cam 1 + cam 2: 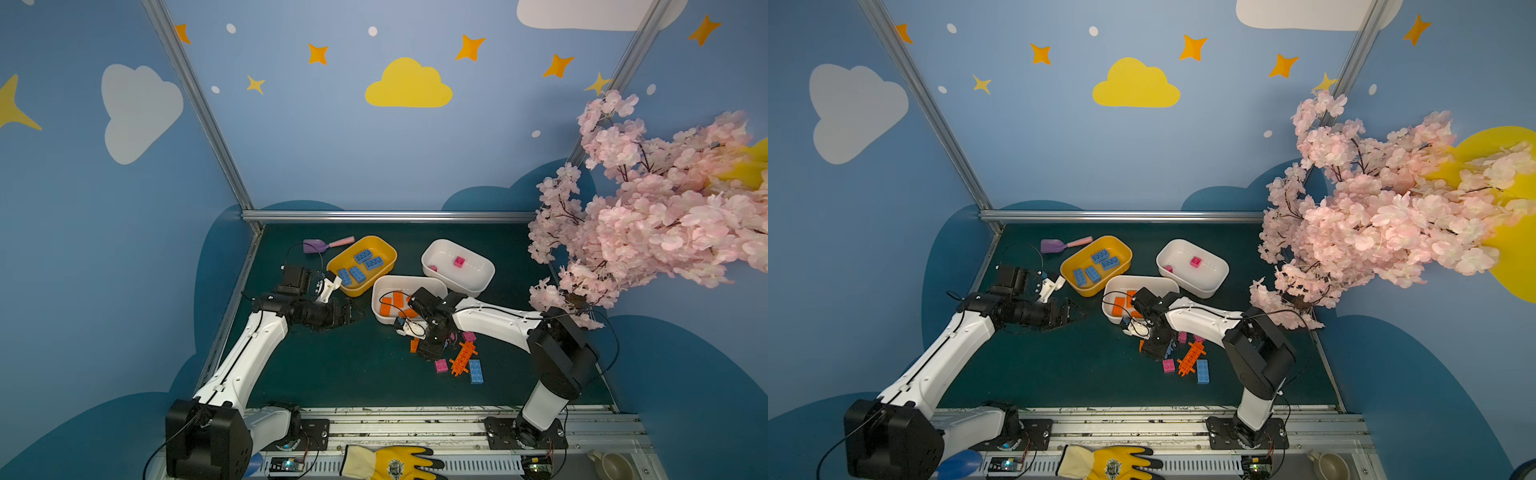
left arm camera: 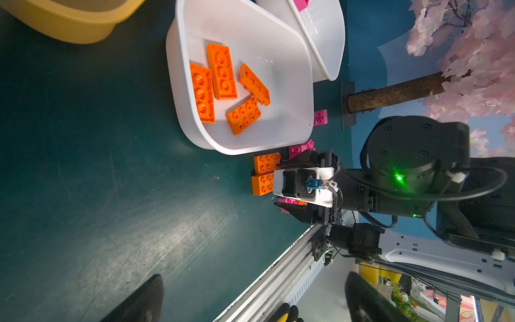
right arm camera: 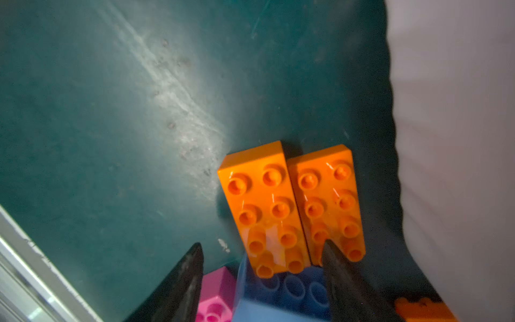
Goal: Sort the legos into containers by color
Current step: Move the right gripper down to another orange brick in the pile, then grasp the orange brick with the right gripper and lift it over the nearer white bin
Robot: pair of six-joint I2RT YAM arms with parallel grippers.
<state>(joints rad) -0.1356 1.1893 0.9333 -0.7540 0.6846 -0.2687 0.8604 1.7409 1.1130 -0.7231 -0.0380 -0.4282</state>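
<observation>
In both top views my left hand (image 1: pixel 356 313) is hovering wide open near the yellow tub (image 1: pixel 376 240) of blue bricks (image 1: pixel 363 256); my right hand (image 1: pixel 432 352) is pointing down at loose bricks (image 1: pixel 476 370) on the worktop (image 1: pixel 332 374). Left wrist view: four orange bricks (image 2: pixel 221 71) are lying in a white tub (image 2: pixel 278 83). Right wrist view: my fingers (image 3: pixel 184 278) are standing apart, one orange brick (image 3: pixel 264 209) between them.

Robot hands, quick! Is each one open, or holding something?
Left hand: open, empty.
Right hand: open over an orange brick, holding nothing.
</observation>
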